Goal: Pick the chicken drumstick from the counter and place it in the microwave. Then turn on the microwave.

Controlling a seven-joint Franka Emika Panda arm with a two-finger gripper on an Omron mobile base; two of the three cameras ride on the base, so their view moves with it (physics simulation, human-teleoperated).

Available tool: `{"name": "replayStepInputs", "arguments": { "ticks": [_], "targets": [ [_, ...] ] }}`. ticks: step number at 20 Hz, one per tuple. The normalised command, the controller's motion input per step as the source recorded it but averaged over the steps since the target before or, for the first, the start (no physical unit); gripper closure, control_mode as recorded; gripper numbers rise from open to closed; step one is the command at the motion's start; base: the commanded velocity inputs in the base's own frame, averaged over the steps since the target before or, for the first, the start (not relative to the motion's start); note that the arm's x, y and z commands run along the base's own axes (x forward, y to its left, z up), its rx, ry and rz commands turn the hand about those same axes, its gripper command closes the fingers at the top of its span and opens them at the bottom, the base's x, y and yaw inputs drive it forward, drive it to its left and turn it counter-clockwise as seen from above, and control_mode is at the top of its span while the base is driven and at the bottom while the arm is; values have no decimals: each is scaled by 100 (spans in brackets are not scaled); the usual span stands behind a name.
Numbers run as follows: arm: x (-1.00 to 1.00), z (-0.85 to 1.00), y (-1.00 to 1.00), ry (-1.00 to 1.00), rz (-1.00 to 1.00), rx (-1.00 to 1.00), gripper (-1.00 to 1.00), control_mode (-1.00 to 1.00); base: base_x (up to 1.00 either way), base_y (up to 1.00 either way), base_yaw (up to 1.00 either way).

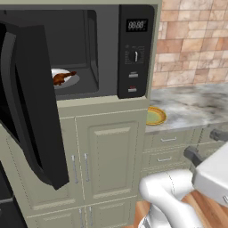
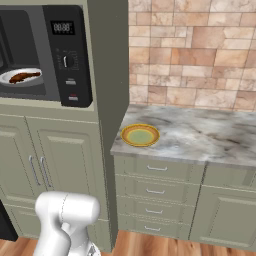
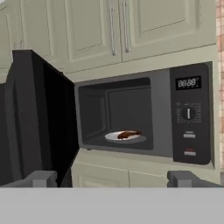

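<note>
The chicken drumstick (image 1: 62,78) (image 2: 24,76) (image 3: 128,134) lies on the white turntable plate (image 3: 114,138) inside the microwave (image 1: 135,51) (image 2: 70,55) (image 3: 189,113). The microwave's dark door (image 1: 31,102) (image 3: 37,118) hangs wide open to the left. My gripper (image 1: 205,145) (image 3: 113,179) is open and empty. It sits low at the right of the left base view, well back from the microwave and facing its cavity. The marbled counter (image 1: 196,107) (image 2: 200,132) runs to the right of the microwave column.
A round yellow-green plate (image 1: 155,116) (image 2: 140,135) rests on the counter's left end beside the microwave cabinet. Beige cabinet doors (image 1: 107,156) stand below the microwave and drawers (image 2: 157,190) under the counter. The open door juts out toward me on the left.
</note>
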Motion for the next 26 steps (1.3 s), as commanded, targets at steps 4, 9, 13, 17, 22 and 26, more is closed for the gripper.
{"name": "replayStepInputs", "arguments": {
  "ticks": [4,9,13,17,22,26],
  "targets": [
    [-19,0,0,-10,0,-2,-100,-100,0,0,0],
    [-8,-1,1,-8,0,-3,-100,-100,0,0,0],
    [0,-4,16,-7,0,-5,-100,-100,0,0,0],
    [0,-1,22,-9,0,-6,-100,-100,0,0,0],
    [0,0,20,-9,0,-3,-100,-100,0,0,0],
    [0,-1,23,-10,0,-3,-100,-100,0,0,0]
  ]
}}
